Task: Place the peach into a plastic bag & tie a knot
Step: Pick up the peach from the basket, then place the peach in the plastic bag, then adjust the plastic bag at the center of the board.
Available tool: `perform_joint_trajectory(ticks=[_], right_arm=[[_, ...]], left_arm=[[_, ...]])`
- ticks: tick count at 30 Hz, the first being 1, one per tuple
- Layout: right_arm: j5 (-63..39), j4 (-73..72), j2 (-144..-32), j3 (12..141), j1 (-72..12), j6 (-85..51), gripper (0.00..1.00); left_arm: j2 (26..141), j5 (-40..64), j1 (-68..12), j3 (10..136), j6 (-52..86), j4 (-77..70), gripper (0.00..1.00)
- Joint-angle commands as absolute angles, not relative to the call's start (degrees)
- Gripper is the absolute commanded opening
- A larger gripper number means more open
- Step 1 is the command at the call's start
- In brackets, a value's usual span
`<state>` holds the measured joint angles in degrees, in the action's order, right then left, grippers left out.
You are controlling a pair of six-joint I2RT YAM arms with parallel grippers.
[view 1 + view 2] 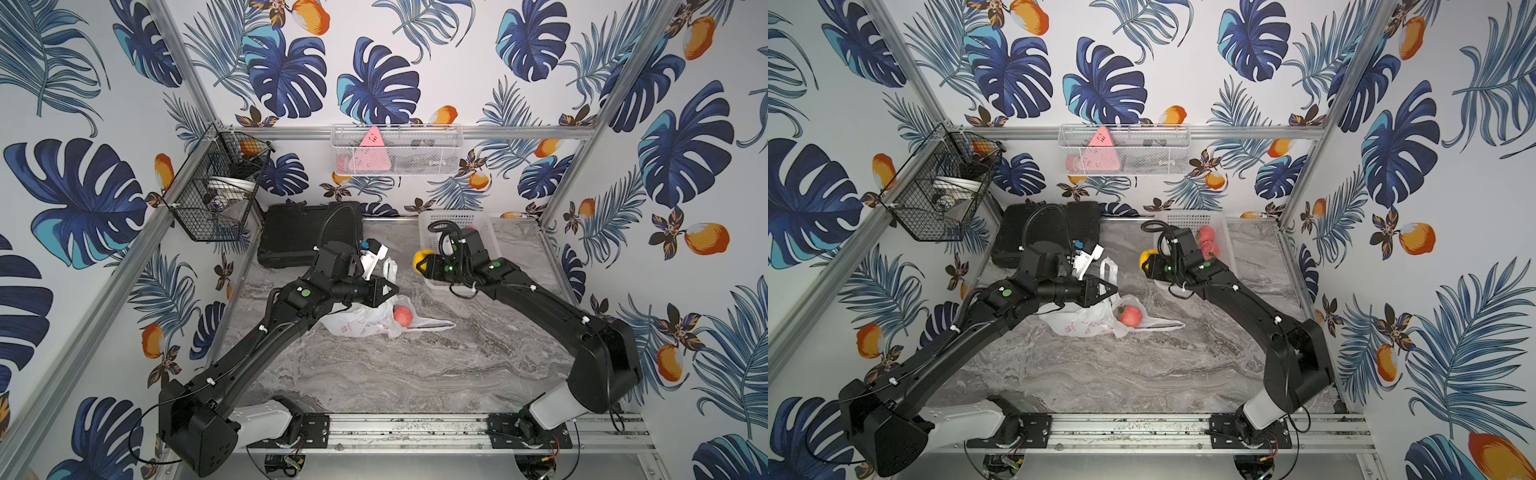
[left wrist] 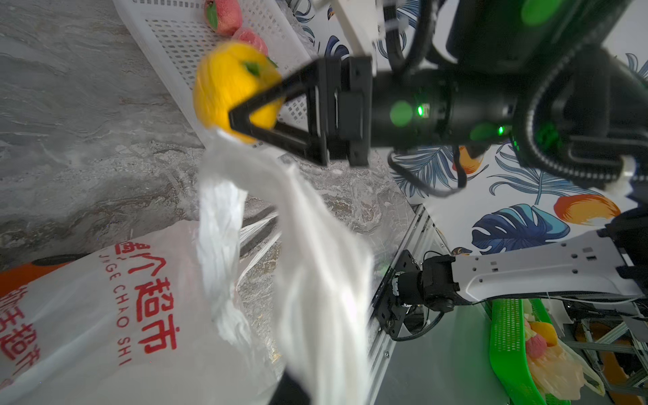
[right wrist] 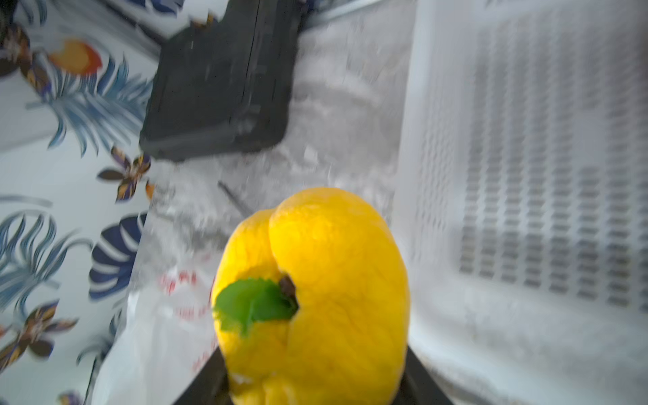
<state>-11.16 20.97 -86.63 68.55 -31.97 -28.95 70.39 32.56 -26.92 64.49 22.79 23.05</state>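
Closest to the lens, a round, cleft yellow peach (image 3: 315, 280) with a small green leaf fills the right wrist view. It is clamped between the black jaws of the right gripper (image 1: 419, 264). Just behind that gripper sits a white perforated plastic basket (image 1: 492, 228) holding red-pink fruit (image 1: 1206, 237).

The left gripper (image 1: 394, 289) is pinched closed on a raised fold of the thin, translucent white plastic bag (image 1: 353, 326) with red print. The rest of the bag lies crumpled on the grey marble-patterned tabletop (image 1: 415, 374), directly under this gripper.

A red-pink peach (image 1: 402, 316) rests at the bag's mouth, just below the left gripper's tips; whether film covers it is unclear. One loose white handle (image 1: 432, 326) trails flat on the table, away from the left gripper.

The yellow peach hangs in the air between the two grippers, near the lifted plastic. A black hard case (image 1: 291, 237) lies beyond the left gripper's wrist.
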Motion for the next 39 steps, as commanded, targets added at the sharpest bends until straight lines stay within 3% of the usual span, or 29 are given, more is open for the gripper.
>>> perform_joint_trajectory(ticks=[1, 6, 14, 19, 23, 32, 36, 39], right_arm=[[-21.4, 22.1, -82.3, 62.4, -35.4, -31.0, 0.34], [-24.5, 16.7, -84.1, 61.4, -43.1, -31.6, 0.33], [-32.2, 1.3, -97.9, 63.2, -43.9, -36.8, 0.35], [-30.3, 1.9, -105.0, 69.3, -44.0, -41.3, 0.75], [-31.6, 7.2, -105.5, 70.9, -43.8, -41.5, 0.90], [-19.7, 31.3, -87.2, 65.2, -38.0, -37.8, 0.88], [-3.1, 44.0, -84.2, 63.9, -36.1, -44.4, 0.86], [-3.0, 41.4, -83.9, 58.5, -32.0, -51.4, 0.86]], left_arm=[[70.7, 33.1, -26.7, 65.3, 22.7, 22.1, 0.00], [71.3, 34.9, -26.8, 65.1, 25.1, 19.3, 0.00], [71.1, 36.5, -29.6, 65.3, 25.7, 18.5, 0.00], [71.1, 35.6, -30.3, 64.8, 26.3, 17.2, 0.00], [70.4, 33.6, -30.1, 65.5, 24.9, 19.0, 0.00], [68.2, 31.3, -26.5, 64.0, 23.3, 20.7, 0.00], [68.1, 32.1, -26.5, 63.2, 23.8, 19.3, 0.00], [67.8, 32.8, -26.5, 62.4, 24.8, 17.6, 0.00]])
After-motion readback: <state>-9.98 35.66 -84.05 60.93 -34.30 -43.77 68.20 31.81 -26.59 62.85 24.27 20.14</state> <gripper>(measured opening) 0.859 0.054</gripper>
